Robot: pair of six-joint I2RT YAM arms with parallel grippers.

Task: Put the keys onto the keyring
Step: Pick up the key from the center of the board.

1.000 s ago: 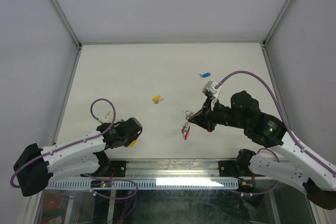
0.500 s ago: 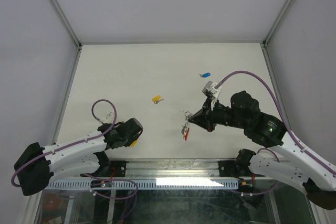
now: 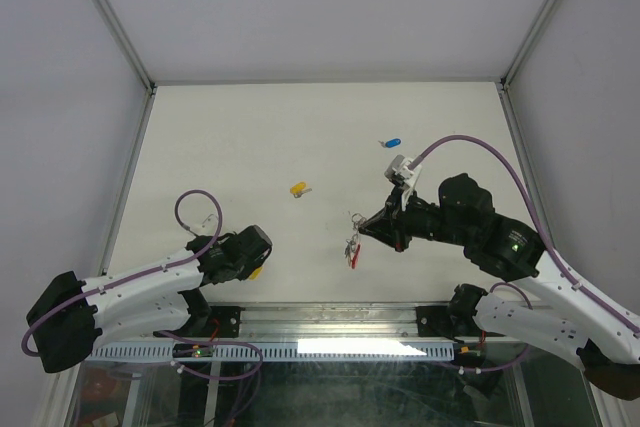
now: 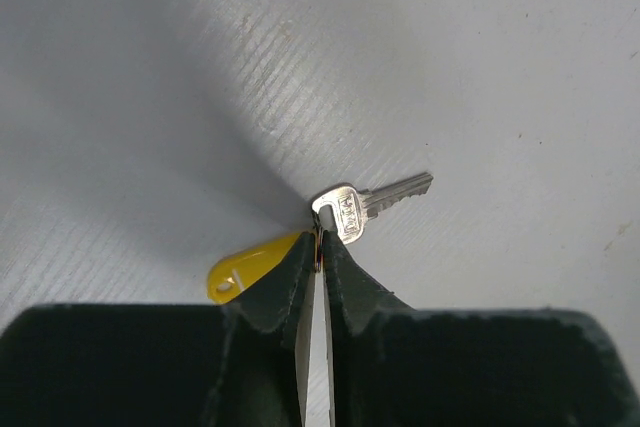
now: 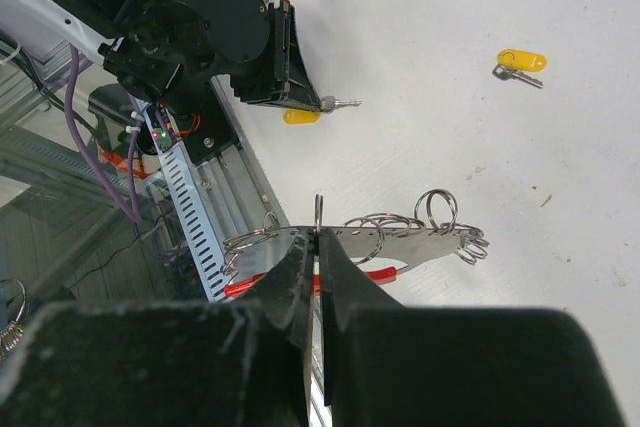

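A silver key [image 4: 365, 205] with a yellow tag [image 4: 248, 267] lies at the table's near left. My left gripper [image 4: 320, 242] is shut on the small ring that joins key and tag. From above, this gripper [image 3: 260, 261] covers most of that key. My right gripper [image 5: 318, 237] is shut on one ring of the keyring [image 5: 400, 242], a metal plate with several wire rings and a red strip [image 5: 370, 278], held well above the table [image 3: 353, 245]. A second yellow key [image 3: 298, 189] lies mid-table. A blue key [image 3: 391, 141] lies farther back.
A slotted cable rail [image 5: 190, 207] and a metal bar [image 3: 330, 319] run along the near edge between the arm bases. Grey walls and slanted frame posts [image 3: 130, 47] close in the white table [image 3: 250, 137] on three sides.
The left jaws have closed from partly open onto the ring of the yellow-tagged key. The left arm has barely shifted. The right arm and keyring have not moved.
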